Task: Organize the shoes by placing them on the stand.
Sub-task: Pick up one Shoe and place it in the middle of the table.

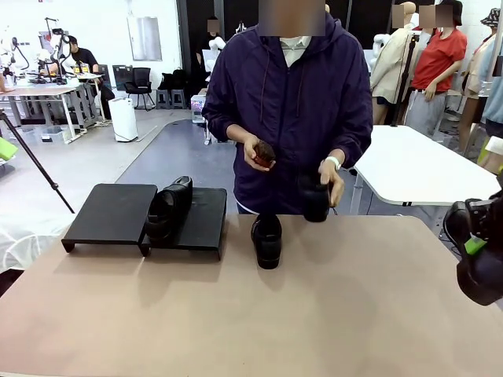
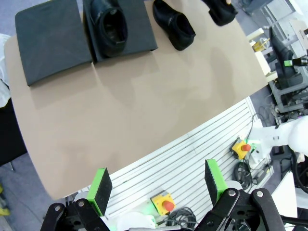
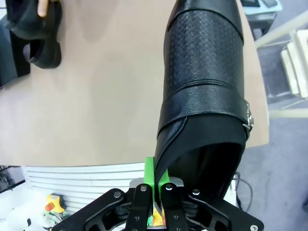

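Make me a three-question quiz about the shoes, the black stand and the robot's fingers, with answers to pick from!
1. Where on the table is the stand? A) the robot's left side B) the robot's right side C) the middle.
2. How many shoes rest on the stand? A) none B) one C) three.
3. What are the right fingers doing? A) hanging open B) pinching the rim of a shoe C) pressing a button.
Answers: 1 A, both platforms sit at the front view's left. 2 B, a single shoe lies there. 3 B, the pads are shut on the rim.
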`<state>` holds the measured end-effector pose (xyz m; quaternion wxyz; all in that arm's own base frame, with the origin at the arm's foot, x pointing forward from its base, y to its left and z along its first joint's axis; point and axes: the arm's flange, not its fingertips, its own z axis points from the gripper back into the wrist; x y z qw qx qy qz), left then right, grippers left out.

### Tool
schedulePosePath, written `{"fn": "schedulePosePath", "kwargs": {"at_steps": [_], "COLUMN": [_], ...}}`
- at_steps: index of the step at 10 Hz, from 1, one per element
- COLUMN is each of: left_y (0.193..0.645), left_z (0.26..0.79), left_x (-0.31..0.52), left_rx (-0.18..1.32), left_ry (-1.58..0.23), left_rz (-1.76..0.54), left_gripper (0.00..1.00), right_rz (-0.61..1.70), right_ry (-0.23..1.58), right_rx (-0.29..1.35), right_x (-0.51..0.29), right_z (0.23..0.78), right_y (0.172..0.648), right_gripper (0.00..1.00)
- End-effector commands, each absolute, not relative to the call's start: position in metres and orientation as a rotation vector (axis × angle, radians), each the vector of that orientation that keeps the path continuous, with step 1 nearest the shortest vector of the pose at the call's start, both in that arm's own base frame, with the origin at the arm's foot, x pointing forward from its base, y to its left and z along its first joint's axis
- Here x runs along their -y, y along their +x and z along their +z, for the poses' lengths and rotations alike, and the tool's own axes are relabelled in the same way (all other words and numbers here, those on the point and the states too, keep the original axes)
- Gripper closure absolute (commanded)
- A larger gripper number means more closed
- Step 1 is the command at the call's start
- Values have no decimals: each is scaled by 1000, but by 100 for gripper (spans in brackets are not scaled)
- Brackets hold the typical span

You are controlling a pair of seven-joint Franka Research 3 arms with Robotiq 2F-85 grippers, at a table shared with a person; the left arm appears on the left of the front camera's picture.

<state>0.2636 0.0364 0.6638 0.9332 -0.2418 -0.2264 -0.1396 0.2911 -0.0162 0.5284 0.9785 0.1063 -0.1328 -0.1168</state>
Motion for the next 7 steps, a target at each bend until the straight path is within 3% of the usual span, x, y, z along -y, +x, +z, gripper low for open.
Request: {"fn": "schedulePosePath", "kwargs": {"at_steps": [1,4,7], "left_y": [263,263,263], "left_z": [665,665,665], "left_x": [-40,-40,-40], "left_rx": [461,461,461], "left_ry": [-493,-493,-493], "left_rz": [-305,-305,-305], "left_gripper": [0,0,0], "right_rz": [-240,-162,-325], "right_ry": [213,78,76], "right_rx": [277,324,299], "right_x": [14,-78,-2], "right_z": [531,529,535], "right_y": [290,305,302], "right_gripper": [100,100,100]}}
